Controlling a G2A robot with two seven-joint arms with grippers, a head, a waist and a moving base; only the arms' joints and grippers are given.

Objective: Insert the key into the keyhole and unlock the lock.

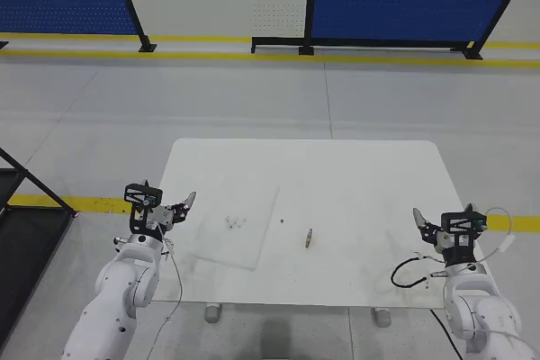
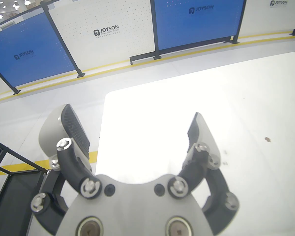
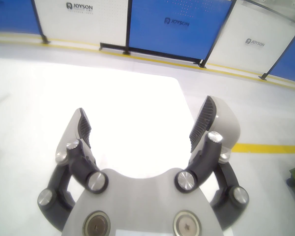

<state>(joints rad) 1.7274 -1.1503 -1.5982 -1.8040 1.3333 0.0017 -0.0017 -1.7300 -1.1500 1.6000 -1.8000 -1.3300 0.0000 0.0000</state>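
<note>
Key (image 1: 308, 237), which I judge the metal piece on the table (image 1: 360, 171) to be, lies free; left gripper (image 2: 132, 111) and right gripper (image 3: 145, 104) hover spread at opposite edges, clearing my approach.

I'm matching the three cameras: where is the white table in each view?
Top view: the white table fills the middle.
Left wrist view: under and ahead of the left end effector, one rounded far corner showing.
Right wrist view: under and ahead of the right end effector.
Shared landmark: the blue fence panels beyond it.
</note>
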